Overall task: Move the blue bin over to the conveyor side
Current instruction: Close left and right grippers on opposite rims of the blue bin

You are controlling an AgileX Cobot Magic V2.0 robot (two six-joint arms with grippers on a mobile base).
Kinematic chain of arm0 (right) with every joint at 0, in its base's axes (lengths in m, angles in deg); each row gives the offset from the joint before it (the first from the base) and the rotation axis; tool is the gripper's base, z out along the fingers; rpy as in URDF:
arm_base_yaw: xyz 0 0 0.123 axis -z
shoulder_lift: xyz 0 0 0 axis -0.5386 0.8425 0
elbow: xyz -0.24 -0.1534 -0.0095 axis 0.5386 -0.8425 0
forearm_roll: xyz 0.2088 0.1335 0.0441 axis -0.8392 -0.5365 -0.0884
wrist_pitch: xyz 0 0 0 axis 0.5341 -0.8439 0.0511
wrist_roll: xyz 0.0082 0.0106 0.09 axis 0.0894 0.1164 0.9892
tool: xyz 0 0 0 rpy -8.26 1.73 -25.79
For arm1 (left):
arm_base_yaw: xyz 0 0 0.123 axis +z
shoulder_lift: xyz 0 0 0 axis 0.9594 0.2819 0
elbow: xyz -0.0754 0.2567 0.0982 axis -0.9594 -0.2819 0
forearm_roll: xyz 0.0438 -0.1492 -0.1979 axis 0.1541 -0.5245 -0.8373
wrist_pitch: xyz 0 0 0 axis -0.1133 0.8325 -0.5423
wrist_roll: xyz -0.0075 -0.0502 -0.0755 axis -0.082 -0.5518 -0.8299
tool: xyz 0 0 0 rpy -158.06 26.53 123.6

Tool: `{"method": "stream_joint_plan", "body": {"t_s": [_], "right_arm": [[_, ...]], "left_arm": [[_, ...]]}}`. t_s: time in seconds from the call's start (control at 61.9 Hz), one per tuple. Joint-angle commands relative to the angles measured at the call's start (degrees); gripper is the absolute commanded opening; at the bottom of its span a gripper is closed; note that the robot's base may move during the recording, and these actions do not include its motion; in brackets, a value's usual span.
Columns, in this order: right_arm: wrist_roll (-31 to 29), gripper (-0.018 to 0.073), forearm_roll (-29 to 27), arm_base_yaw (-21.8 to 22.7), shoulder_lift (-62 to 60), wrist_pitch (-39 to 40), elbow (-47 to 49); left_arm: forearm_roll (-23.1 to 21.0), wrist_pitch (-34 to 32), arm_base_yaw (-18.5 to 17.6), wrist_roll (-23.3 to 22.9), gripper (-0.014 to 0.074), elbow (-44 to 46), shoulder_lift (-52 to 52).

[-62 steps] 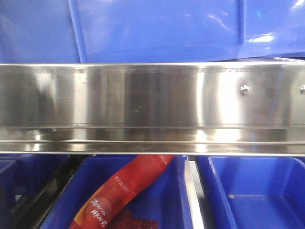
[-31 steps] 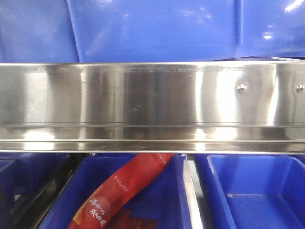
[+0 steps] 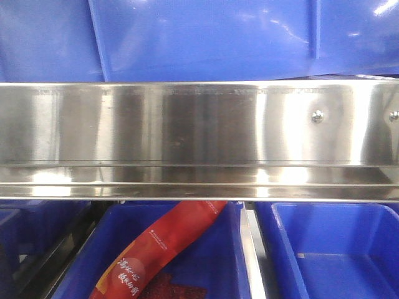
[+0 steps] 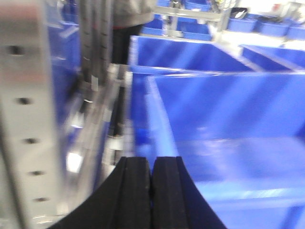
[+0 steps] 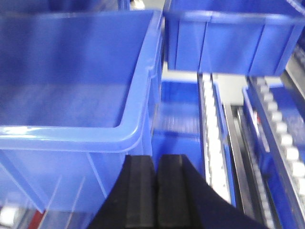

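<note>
The bin (image 3: 206, 37) fills the top of the front view, just behind and above the steel rail (image 3: 187, 131). The left hand (image 4: 151, 164) is closed, pads together with nothing between them, at the bin's left rim. The right hand (image 5: 156, 162) is closed the same way at the opposite corner. Probably they flank the bin to squeeze it between them, since its walls are too broad to pinch.
</note>
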Motion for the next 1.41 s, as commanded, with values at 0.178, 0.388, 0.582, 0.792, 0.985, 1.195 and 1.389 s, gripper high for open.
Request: {"method": "stream_joint_plan", "body": {"t_s": [0.178,0.388,0.582,0.792,0.985,1.195,1.389], "right_arm": [[0.2,-0.008,0.5,-0.1,15.2,-3.4,12.4],[2.8,-0.008,4.4,-0.3,25.4,-6.2,20.8],[3.5,-0.008,8.7,-3.0,32.6,-7.8,29.8],[3.5,-0.008,8.7,-3.6,38.9,-7.8,37.5],[3.5,0.0016,8.7,-3.6,41.3,-7.8,38.6],[3.5,0.0386,8.7,-3.6,42.9,-7.8,38.6],[3.5,0.0351,8.7,-3.6,46.0,-7.8,38.6]], "left_arm": [[-2.3,5.3,0.0,0.1,-0.0017,11.6,13.1],[-2.3,7.8,0.0,0.1,-0.0017,17.1,19.5],[-2.3,8.3,0.0,0.1,-0.0017,17.2,21.5],[-1.9,8.3,0.0,0.1,-0.0017,17.2,21.5],[-1.9,8.3,0.0,0.1,-0.0017,17.2,21.5],[-1.9,8.3,0.0,0.1,-0.0017,17.2,21.6],[-1.9,8.5,0.0,0.1,-0.0017,17.2,21.6]]}}
